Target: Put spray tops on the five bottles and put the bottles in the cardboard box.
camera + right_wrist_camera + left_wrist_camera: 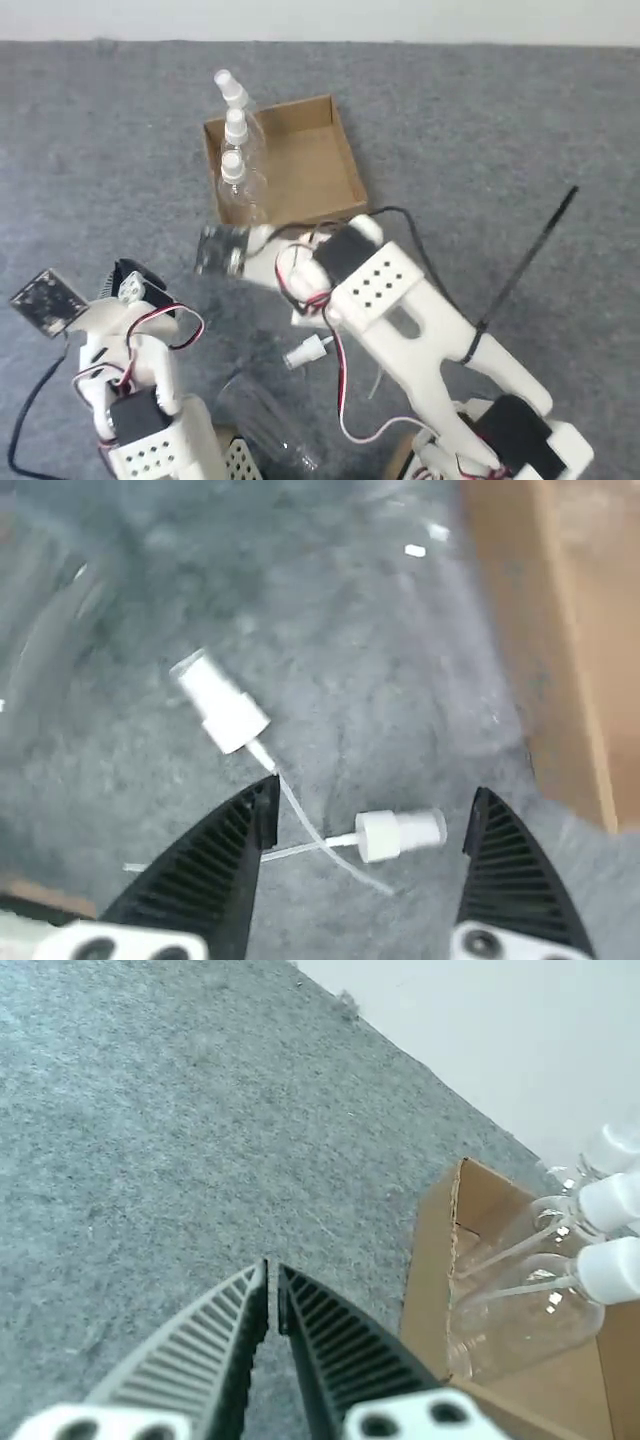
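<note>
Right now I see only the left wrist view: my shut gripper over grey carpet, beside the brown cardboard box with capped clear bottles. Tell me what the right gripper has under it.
Observer: The right gripper is open above two loose white plastic spray tops lying on the grey carpet.
Operator: Now point me to a bottle without a top.
Observer: A clear plastic bottle lies on its side on the carpet between the two arm bases; I see no top on it.
</note>
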